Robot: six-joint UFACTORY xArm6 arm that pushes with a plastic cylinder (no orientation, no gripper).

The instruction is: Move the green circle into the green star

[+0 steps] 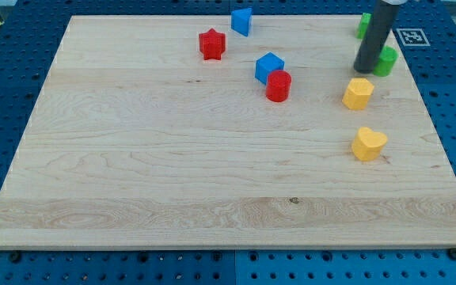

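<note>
My tip [365, 69] is the lower end of a dark rod at the view's upper right. A green block [385, 60], partly hidden behind the rod, sits just right of my tip and touches it or nearly so; it looks like the green circle. Another green block [364, 24] peeks out left of the rod higher up, near the board's top edge; most of it is hidden and its shape cannot be made out. The two green blocks are a short way apart.
A yellow hexagon-like block [359, 93] lies just below my tip and a yellow heart [369, 144] lower down. A blue cube [269, 66] touches a red cylinder [279, 85]. A red star [211, 44] and a blue block [241, 21] sit near the top.
</note>
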